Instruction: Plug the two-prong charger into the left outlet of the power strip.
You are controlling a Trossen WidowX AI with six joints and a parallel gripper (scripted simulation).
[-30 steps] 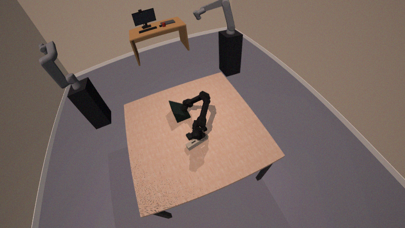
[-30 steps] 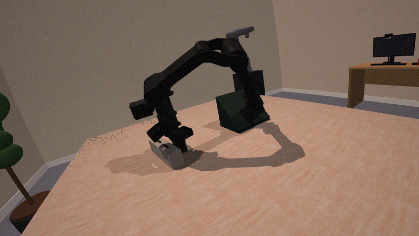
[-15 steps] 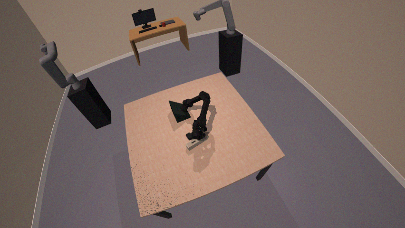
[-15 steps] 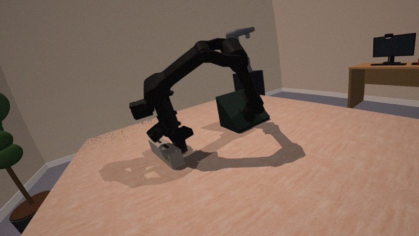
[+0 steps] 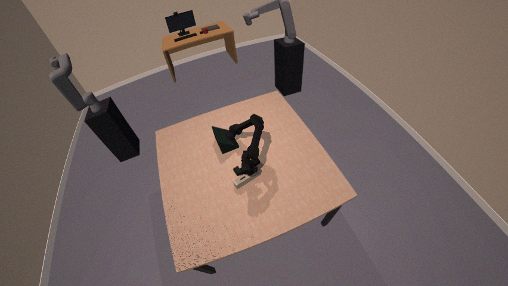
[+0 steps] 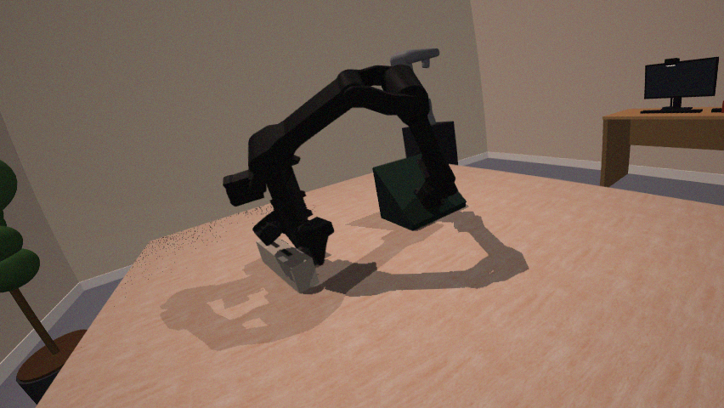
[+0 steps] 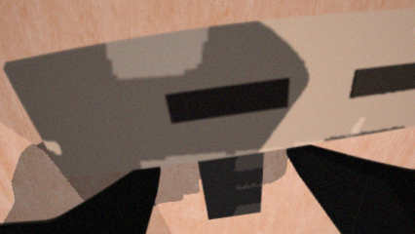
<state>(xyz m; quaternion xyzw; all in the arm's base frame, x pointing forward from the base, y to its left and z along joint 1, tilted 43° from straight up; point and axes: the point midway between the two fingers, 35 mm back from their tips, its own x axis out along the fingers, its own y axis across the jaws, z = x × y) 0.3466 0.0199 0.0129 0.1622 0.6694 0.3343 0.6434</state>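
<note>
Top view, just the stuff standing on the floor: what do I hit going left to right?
Black pedestal with a grey arm on it → orange desk → black pedestal under the second grey arm. I left out the big work table, which overlaps the desk's span.
</note>
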